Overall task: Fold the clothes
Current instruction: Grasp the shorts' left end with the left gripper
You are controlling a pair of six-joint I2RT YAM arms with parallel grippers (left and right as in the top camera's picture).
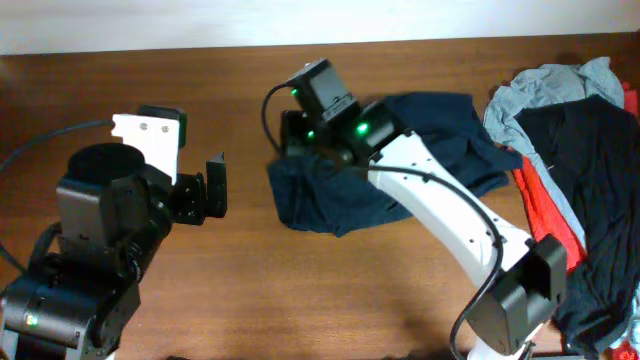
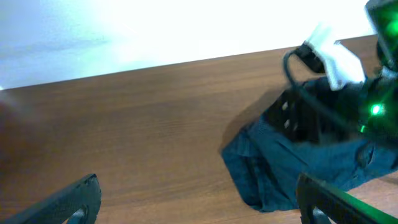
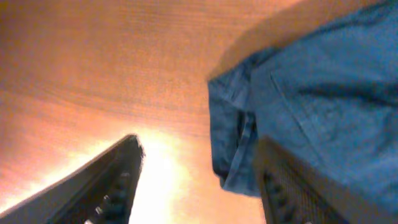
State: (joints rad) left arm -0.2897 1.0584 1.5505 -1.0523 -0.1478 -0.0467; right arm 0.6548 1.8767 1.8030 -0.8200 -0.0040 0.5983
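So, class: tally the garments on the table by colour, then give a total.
Navy shorts: 1
Grey shirt: 1
Red shirt: 1
Black garment: 1
Total: 4

Open tabletop (image 1: 250,275) left of the shorts (image 1: 325,205); garment pile (image 1: 585,150) along right edge.

one shorts (image 1: 330,195), three other garments (image 1: 550,90) (image 1: 545,205) (image 1: 590,180), two claws (image 2: 199,183) (image 3: 199,158)
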